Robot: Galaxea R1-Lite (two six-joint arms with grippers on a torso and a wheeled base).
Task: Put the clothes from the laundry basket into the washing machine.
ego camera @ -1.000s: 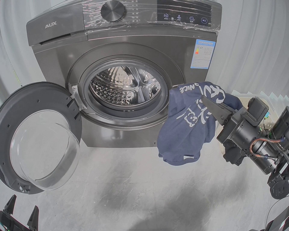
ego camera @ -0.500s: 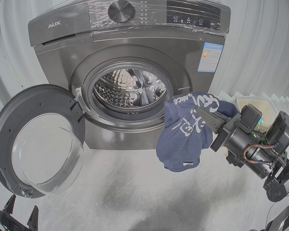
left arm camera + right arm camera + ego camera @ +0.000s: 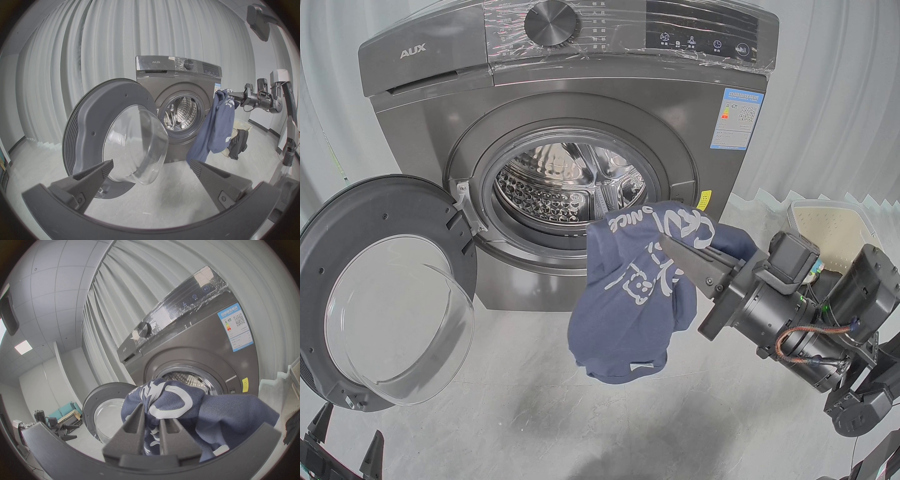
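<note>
Left end effector (image 3: 350, 425): hung well above the floor (image 3: 550, 400), nearest the robot, with its fingers (image 3: 90, 175) spread wide and nothing between them.
Right end effector (image 3: 675, 247): was held out at the height of the porthole's upper rim, fingers closed tight on a bunched fold of the navy shirt (image 3: 631, 294).
Navy shirt: bore white print and hung from that grip clear of the floor, just in front of the lower right of the opening and not inside the drum (image 3: 562, 181).
Door (image 3: 381, 212): stood swung fully open on the machine's left side.
Washing machine (image 3: 581, 94): grey front-loader, its steel drum bare.
Laundry basket (image 3: 837, 206): pale, stood on the floor to the right of the machine, with a dark garment (image 3: 237, 145) draped over its edge.
</note>
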